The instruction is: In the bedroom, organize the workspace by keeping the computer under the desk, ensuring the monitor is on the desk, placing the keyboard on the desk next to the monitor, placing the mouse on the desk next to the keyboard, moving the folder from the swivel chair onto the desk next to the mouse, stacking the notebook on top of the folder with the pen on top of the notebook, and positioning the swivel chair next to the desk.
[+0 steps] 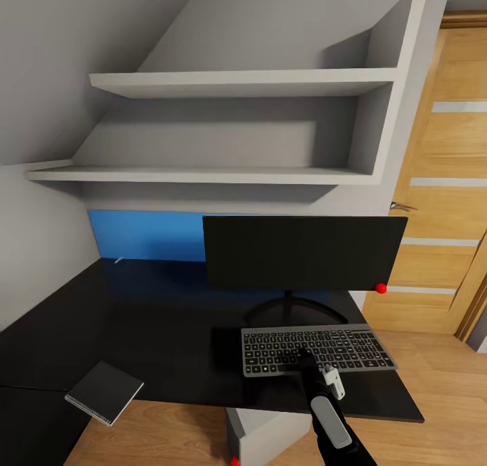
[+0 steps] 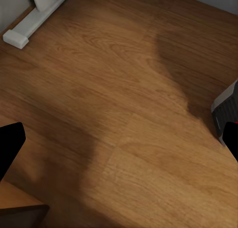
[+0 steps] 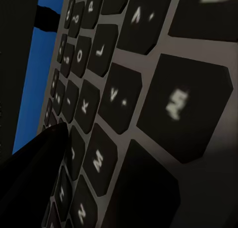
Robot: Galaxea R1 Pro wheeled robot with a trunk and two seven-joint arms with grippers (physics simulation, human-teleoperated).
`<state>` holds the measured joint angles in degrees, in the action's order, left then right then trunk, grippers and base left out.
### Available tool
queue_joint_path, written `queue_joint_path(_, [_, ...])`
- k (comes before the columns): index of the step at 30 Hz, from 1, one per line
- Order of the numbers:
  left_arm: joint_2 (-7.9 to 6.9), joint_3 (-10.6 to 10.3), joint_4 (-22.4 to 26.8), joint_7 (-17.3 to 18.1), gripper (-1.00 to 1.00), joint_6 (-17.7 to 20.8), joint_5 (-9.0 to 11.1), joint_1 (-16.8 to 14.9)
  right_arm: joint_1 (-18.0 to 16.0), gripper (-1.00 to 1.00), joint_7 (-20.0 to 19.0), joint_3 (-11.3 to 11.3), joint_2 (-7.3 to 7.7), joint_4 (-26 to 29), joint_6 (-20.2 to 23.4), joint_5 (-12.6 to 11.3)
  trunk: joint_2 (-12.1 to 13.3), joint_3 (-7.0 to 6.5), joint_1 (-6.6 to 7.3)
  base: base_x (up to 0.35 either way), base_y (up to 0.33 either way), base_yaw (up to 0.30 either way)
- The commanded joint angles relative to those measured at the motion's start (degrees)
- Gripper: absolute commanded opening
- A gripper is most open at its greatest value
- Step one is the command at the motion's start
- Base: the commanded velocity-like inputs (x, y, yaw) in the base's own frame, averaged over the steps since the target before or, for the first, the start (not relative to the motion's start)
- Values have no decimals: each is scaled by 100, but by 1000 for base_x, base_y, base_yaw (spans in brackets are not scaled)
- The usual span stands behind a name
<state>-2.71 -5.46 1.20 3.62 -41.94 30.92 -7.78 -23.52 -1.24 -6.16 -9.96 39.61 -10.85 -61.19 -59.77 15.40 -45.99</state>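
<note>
While the right arm's fingers (image 1: 306,355) press low on the keyboard (image 1: 316,349), their spread cannot be told; the keyboard lies beneath them on the counter (image 1: 149,331), before the monitor (image 1: 304,251); slim, rigid, light: grip an edge.

Keyboard (image 1: 316,349) before monitor (image 1: 304,251) on desk (image 1: 155,331); notebook (image 1: 104,392) at front edge, on the left.

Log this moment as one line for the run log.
right gripper on keyboard | keyboard on desk before monitor | notebook at desk edge
</note>
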Motion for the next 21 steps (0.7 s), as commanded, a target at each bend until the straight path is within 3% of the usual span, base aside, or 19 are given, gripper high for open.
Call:
queue_joint_path(1, [-1, -43, -6, 33, 100, -16, 63, -4, -4, -100, -14, -7, -4, 2, -14, -60, -5, 7, 0, 0, 0, 0])
queue_joint_path(21, [-1, -43, -9, 33, 100, -16, 63, -4, -4, -100, -21, 0, -4, -77, -39, -60, -5, 9, 0, 0, 0, -1])
